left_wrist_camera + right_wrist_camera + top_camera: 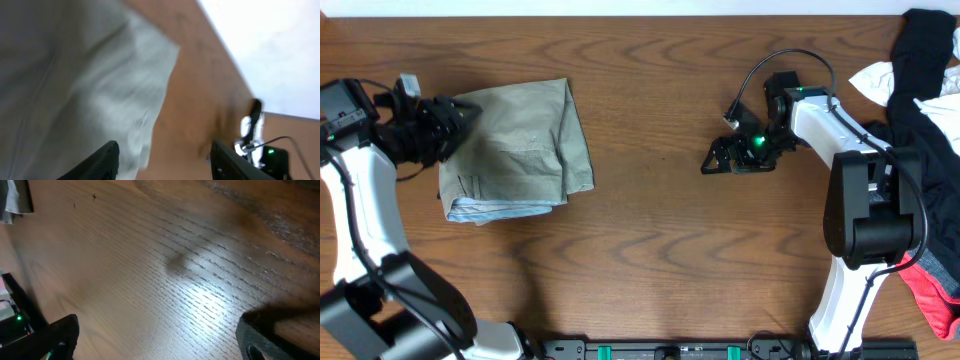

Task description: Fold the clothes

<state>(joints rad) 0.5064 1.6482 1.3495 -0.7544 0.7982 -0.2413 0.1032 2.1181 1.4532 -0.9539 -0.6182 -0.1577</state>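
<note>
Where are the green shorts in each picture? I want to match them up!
Overhead: the green shorts lie folded on the left side of the picture.
Left wrist: the green shorts fill the left half, close up and blurry.
Right wrist: not clearly in it; a pale scrap in the top left corner is too small to tell.
Shared landmark: the brown wooden table shows in all three.

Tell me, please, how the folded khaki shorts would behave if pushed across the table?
The shorts look soft and wrinkled, so they would probably bunch rather than slide whole. Their layers lie loose, blue lining showing at the lower edge, so the fold might open. Thin cloth suggests they are light.
</note>
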